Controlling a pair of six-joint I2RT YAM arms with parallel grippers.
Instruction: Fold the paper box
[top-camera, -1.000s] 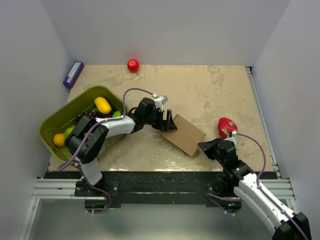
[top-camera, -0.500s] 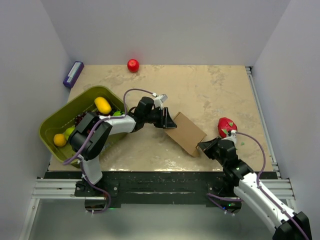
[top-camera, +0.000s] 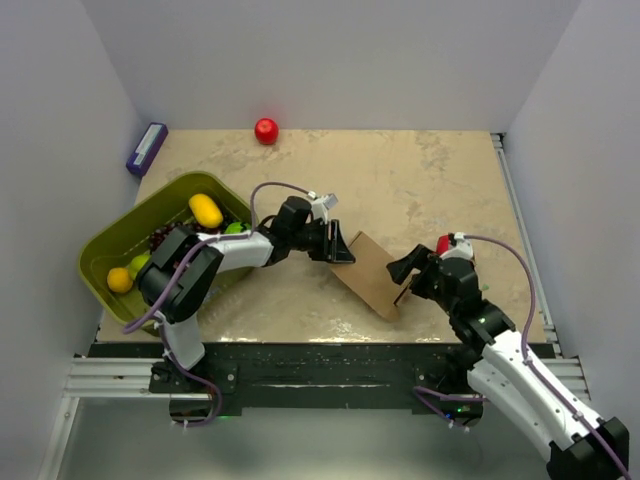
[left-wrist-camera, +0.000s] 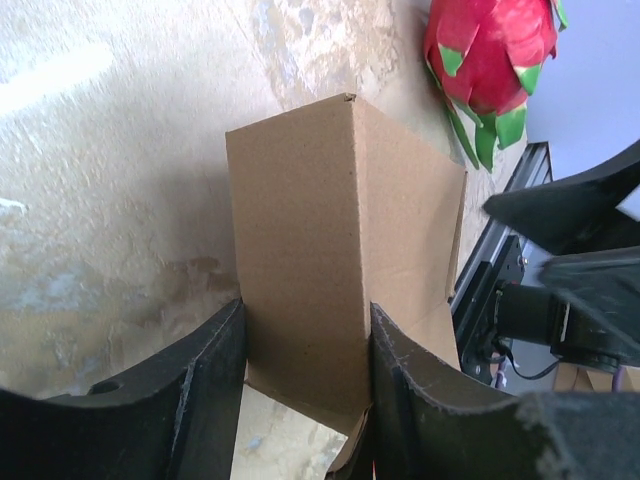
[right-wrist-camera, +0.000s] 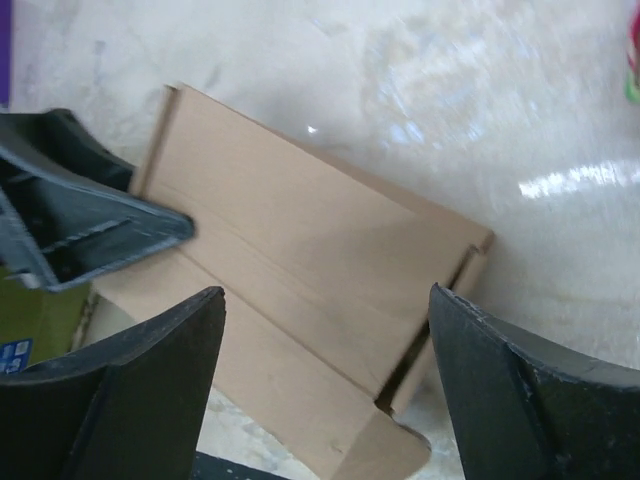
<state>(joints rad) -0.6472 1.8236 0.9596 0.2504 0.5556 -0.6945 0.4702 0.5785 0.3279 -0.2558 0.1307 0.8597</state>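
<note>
Clerk: Entry one, paper box (top-camera: 372, 272). Where did it lie?

Keeper: On the table (top-camera: 430, 170), by the near edge, a little right of the middle. Plain brown cardboard, not quite flat. In the left wrist view one crease stood up as a ridge between two faces.

Clerk: Long axis?

Keeper: Slantwise, from the table's middle toward the near right corner. One end pointed at each arm.

Clerk: Entry two, left claw (top-camera: 340, 246). State?

Keeper: Closed on the paper box at its far-left end, across the width. Both fingers (left-wrist-camera: 210, 390) pressed its sides, and cardboard filled the gap between them.

Clerk: Entry three, right claw (top-camera: 401, 283)?

Keeper: Wide, holding nothing. It stood just beside the box's near-right end; whether a fingertip touched cardboard I could not tell. In the right wrist view the box lay ahead, framed by the spread fingers, with an open end seam nearest.

Clerk: Which arm was nearer?

Keeper: The left, being on the box. The right was a shade short of it. Judgement: the coming move turned on that line. The box ran lengthwise from one claw to the other, so the right would have had to work the near-right end against the left's hold.

Clerk: Other stock?

Keeper: Dragon fruit (left-wrist-camera: 490, 60), beyond the box toward the right edge. Green basket (top-camera: 95, 262) of fruit, near left corner. Red ball (top-camera: 266, 130), far edge.
</note>
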